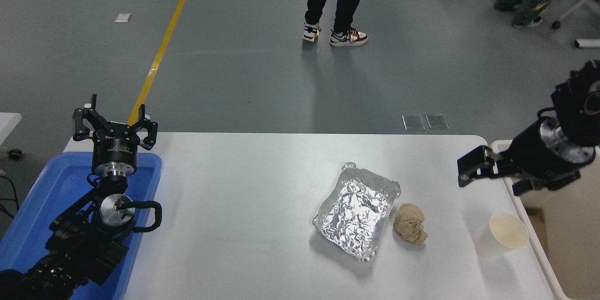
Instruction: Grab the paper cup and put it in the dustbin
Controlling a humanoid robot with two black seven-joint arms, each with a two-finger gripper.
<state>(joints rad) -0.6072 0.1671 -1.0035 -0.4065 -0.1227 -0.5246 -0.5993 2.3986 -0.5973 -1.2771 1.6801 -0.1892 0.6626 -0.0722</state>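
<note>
The paper cup (pixel 504 236) is plain white with a cream inside. It stands upright on the white table (pixel 243 187) near its right edge. The dustbin (pixel 569 239) is a cream-beige bin standing against the table's right edge, partly cut off by the picture. My right gripper (pixel 490 179) comes in from the right above the bin's near rim. It hangs in the air behind and above the cup, apart from it, open and empty. My left gripper (pixel 115 117) is parked open over the blue tray at the lower left.
A crinkled foil tray (pixel 357 210) lies at the table's middle right, with a crumpled tan paper ball (pixel 410 229) beside it, left of the cup. A blue plastic tray (pixel 51 201) sits at the left edge. A person's legs (pixel 335 4) stand beyond the table.
</note>
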